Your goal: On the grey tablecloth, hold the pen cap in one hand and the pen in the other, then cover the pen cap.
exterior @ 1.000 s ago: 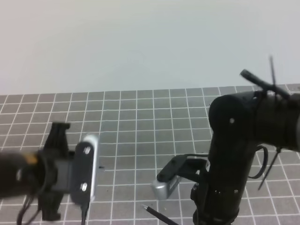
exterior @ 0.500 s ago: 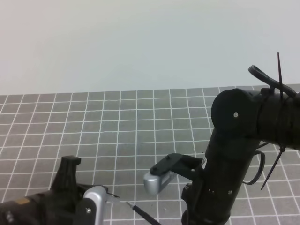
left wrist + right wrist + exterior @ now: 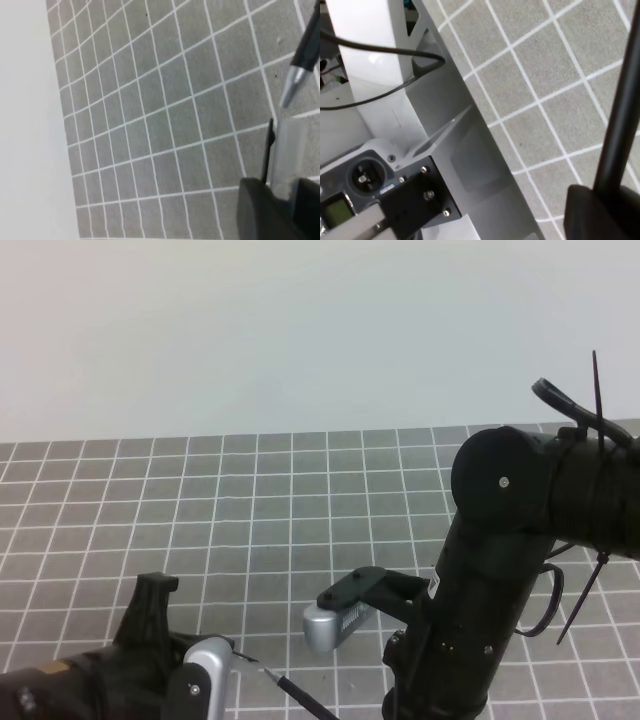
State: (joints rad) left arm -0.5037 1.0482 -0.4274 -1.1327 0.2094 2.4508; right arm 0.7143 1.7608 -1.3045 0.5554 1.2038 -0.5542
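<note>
The pen (image 3: 300, 696) slants across the near edge of the exterior high view, its silvery tip pointing left and up toward the left arm. In the right wrist view its black shaft (image 3: 620, 125) rises from between the dark fingers (image 3: 600, 212) of the right gripper (image 3: 607, 200) — clenched on the pen. In the left wrist view the pen's metal point (image 3: 292, 87) hangs just above the open end of the pen cap (image 3: 285, 155), a pale translucent tube with a dark clip down its left side; whether the two touch is hard to tell. The cap's lower end sits between the dark fingers (image 3: 260, 210) of the left gripper (image 3: 280, 197), which is grasping it. Beneath both lies the grey tablecloth (image 3: 300, 500) with its white grid, running far back to a pale wall (image 3: 300, 330). The left arm enters low at near left — the bulky right arm (image 3: 500, 570) stands at near right.
</note>
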